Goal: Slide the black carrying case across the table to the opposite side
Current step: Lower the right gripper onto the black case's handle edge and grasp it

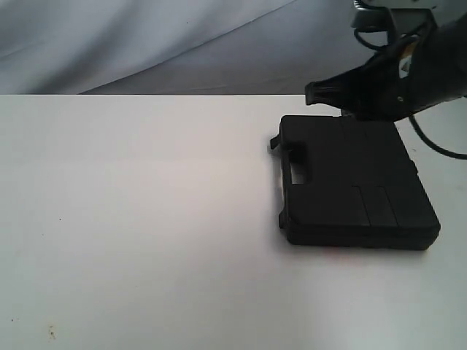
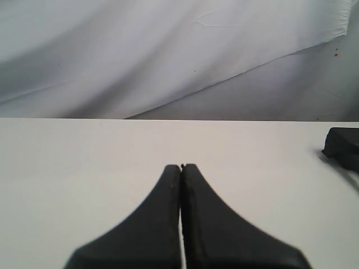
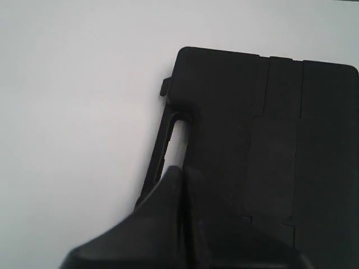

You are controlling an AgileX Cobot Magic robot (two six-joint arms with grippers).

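Grip, right side: your right gripper point(image 3: 180, 170) is clenched flat, fingers pressed together with nothing between them.
Where it sits: the tips hang high over the case point(image 3: 269, 129), to the right of the cut-out handle point(image 3: 175, 137). They don't touch the plastic, they just float above it.
Grip, left side: your left gripper point(image 2: 181, 166) is squeezed closed too and empty. It's over bare table point(image 2: 84, 168), well apart from the case.
Case: lying flat on the table. In the exterior view it's on the right side, near the far edge, with the handle edge facing left.
Cut off: the right wrist cam crops the case on two sides. The left wrist cam only catches one corner point(image 2: 343, 147) at the frame edge.
Hard to make out: in the exterior view your right arm point(image 1: 430, 65) is a dark blob that blends into the case's far edge. One latch point(image 3: 165, 87) pokes out as a small tab near the handle; I can't pick out the second from the wrist cam.
Exterior only: the case's full outline, plus tiny dark specks point(image 1: 51, 333) on the table.
Wrist cams only: the left gripper shows up only in its own cam. The closed fingertip line of the right one is only clear from its own cam.
Backdrop: the grey-white cloth point(image 2: 168, 56) shows in the exterior and left wrist views. The right wrist cam sees just table, case and its own gripper.
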